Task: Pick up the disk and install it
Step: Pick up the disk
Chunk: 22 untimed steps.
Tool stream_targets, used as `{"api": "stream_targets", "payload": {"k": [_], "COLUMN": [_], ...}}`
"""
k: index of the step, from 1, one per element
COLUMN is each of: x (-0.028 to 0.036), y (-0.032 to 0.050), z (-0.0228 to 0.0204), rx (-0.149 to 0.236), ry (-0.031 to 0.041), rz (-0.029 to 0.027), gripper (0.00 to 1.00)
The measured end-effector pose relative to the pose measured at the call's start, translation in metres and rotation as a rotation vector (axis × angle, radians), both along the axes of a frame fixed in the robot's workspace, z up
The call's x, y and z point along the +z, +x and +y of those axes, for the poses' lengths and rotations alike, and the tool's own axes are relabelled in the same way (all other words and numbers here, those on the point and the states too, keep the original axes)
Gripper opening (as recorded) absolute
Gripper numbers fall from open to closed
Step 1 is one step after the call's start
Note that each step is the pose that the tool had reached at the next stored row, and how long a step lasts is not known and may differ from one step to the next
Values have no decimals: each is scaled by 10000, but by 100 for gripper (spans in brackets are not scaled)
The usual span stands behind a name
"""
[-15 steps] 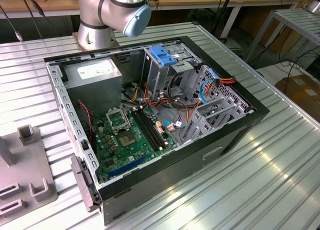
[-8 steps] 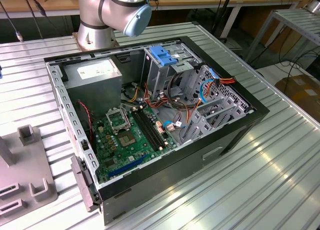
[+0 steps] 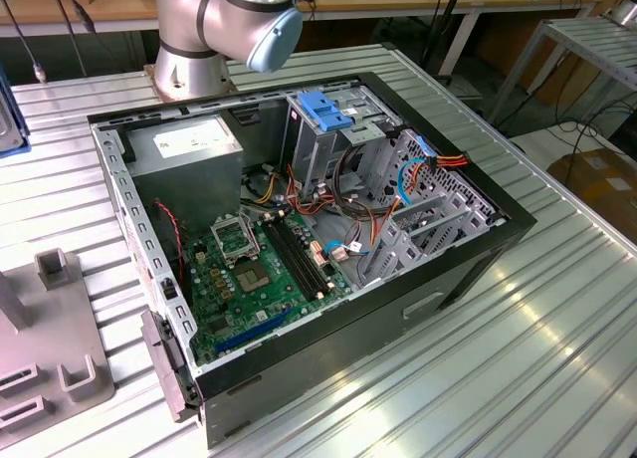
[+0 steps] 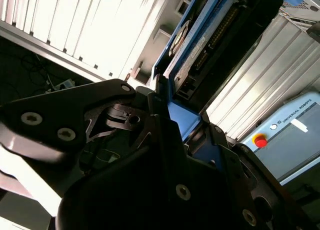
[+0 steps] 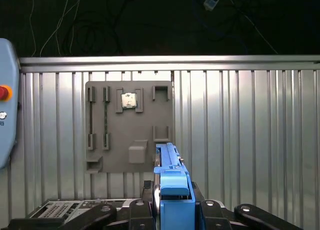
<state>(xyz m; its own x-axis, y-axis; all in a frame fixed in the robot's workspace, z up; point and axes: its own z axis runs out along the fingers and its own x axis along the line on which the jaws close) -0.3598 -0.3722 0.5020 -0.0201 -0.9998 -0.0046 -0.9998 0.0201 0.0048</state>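
In both wrist views I see the disk held edge-on, a flat grey drive [image 4: 210, 37] clipped in a blue plastic bracket [image 5: 172, 182]. My gripper [image 5: 172, 195] is shut on it, with black fingers [image 5: 148, 190] pressed against each side of the bracket. In the second wrist view the gripper [image 4: 170, 117] grips the disk's near end, and the rest of the disk sticks out beyond the fingers. The disk hangs in the air above the ribbed metal table [image 5: 240, 130]. In the exterior view, the open computer case [image 3: 438, 299] lies on its side with its drive cage [image 3: 318, 144] at the back.
A grey fixture plate [image 5: 127, 125] holding a small chip [image 5: 129, 100] lies on the table under the disk. It also sits at the exterior view's left [image 3: 50, 329]. A pendant with a red button [image 4: 259, 140] is nearby. The arm's base [image 3: 199, 30] stands behind the case.
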Motion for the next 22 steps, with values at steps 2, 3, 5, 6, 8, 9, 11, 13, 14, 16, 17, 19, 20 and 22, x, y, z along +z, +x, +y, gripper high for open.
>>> {"api": "stream_targets", "payload": {"k": [2, 3, 5, 6, 8, 9, 11, 13, 14, 16, 17, 19, 20, 22], "x": [0, 0, 0, 0, 0, 0, 0, 0, 0, 0, 0, 0, 0, 0], "y": [53, 76, 134, 170, 250, 282, 353, 431, 456, 531, 552, 594, 623, 680], "z": [0, 0, 0, 0, 0, 0, 0, 0, 0, 0, 0, 0, 0, 0], "rx": [0, 0, -1, -1, 0, 0, 0, 0, 0, -1, 0, 0, -1, 0], "ry": [0, 0, 0, 0, 0, 0, 0, 0, -1, -1, 0, -3, -4, -6], "rz": [-1, 0, 0, 0, 0, 0, 0, 0, 0, 0, 0, 0, 0, 0], "gripper": [37, 37, 37, 37, 37, 37, 37, 37, 37, 37, 37, 37, 37, 37]}}
